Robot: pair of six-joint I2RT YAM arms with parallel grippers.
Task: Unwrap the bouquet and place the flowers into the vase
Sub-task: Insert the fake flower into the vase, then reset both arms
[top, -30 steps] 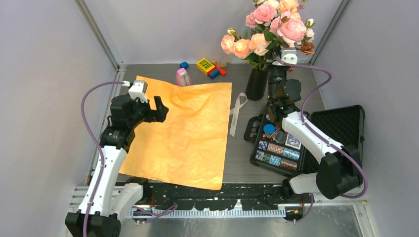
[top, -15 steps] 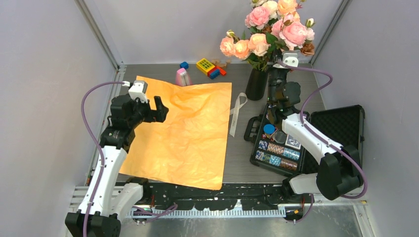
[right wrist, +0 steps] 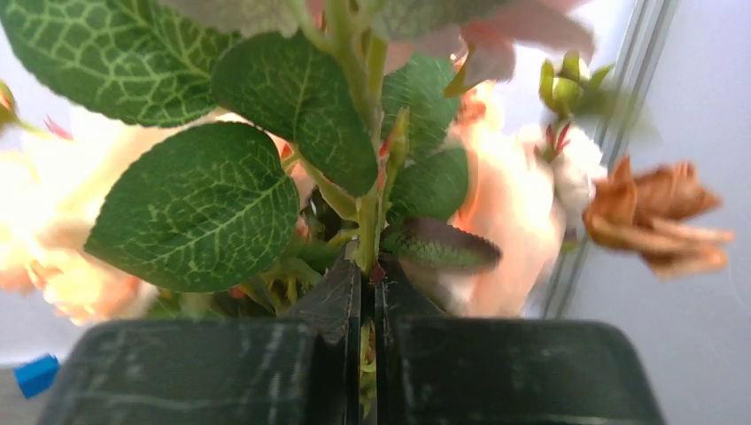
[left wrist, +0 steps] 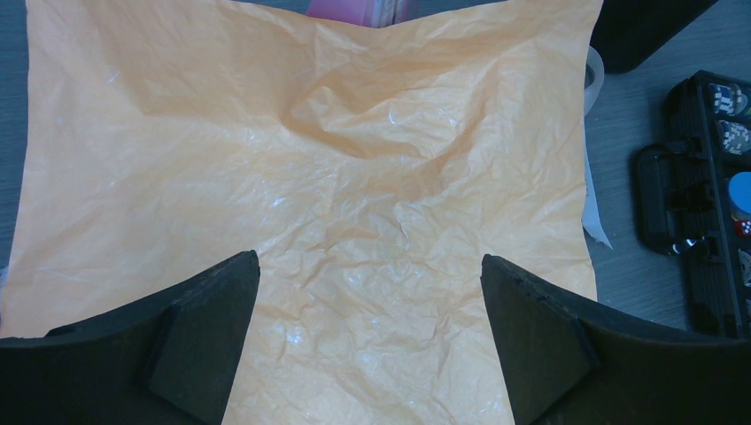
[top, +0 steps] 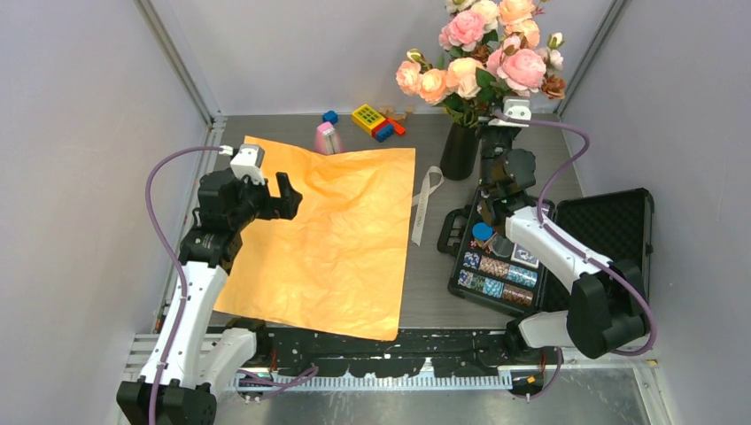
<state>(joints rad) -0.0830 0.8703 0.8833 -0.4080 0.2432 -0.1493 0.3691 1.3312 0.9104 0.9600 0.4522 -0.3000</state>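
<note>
Flowers [top: 522, 66] pinched in right tool [right wrist: 367, 274] by vase [top: 460, 152] near back wall [top: 354, 53], left tool [left wrist: 368, 259] released over paper [top: 336, 230]

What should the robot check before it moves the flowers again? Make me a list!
1. Right claw shut tight on a green stem: ok.
2. Orange paper off the flowers, lying spread on the table: ok.
3. Ribbon untied, lying beside the paper: ok.
4. Black vase standing upright: ok.
5. Stem ends lined up with the vase's mouth: cannot tell, leaves hide it.
6. Left claw open and empty over the paper, away from the vase: ok.
</note>
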